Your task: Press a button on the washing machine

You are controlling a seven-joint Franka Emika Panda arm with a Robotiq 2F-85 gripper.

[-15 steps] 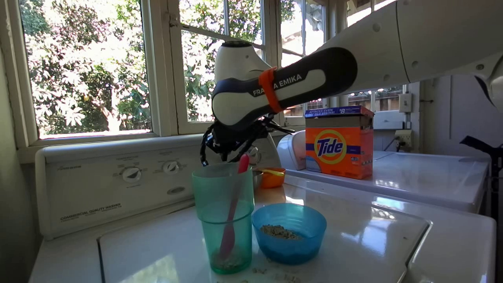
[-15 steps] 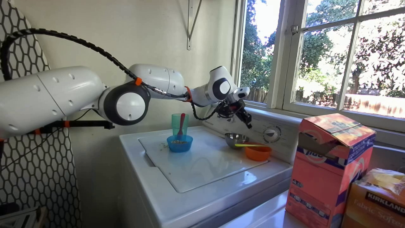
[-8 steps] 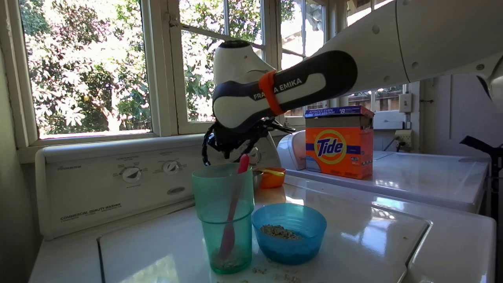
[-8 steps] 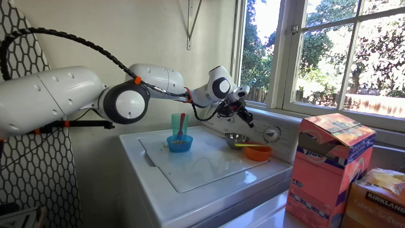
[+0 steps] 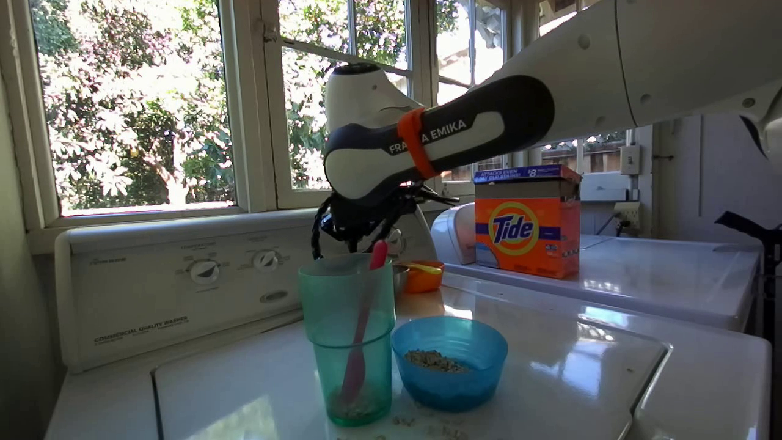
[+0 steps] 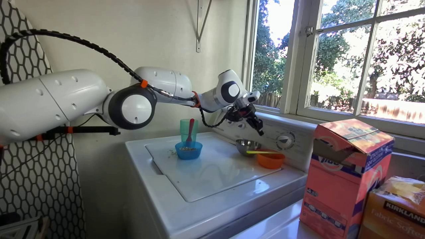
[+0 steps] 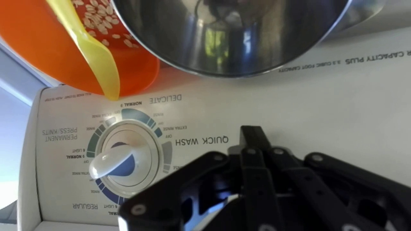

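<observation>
Washing machine point(image 6: 212, 181): seen at six o'clock in both exterior views, lower body cut off. Gripper point(image 7: 253, 138): fingers pressed together; contact with panel point(image 7: 208, 110) unclear. Wrist view: knob point(image 7: 128, 157) shown at eight o'clock; steel bowl point(image 7: 231, 38) cropped at twelve.

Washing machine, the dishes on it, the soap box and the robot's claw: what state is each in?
Washing machine lid, closed.
Large dial, untouched; setting unclear.
Gripper, shut, nothing visible in it.
Green cup, upright, red utensil leaning inside.
Blue bowl, upright, partly filled with flakes.
Metal bowl, upright.
Orange bowl, upright, flakes inside, yellow utensil across it.
Detergent box, standing, open.
</observation>
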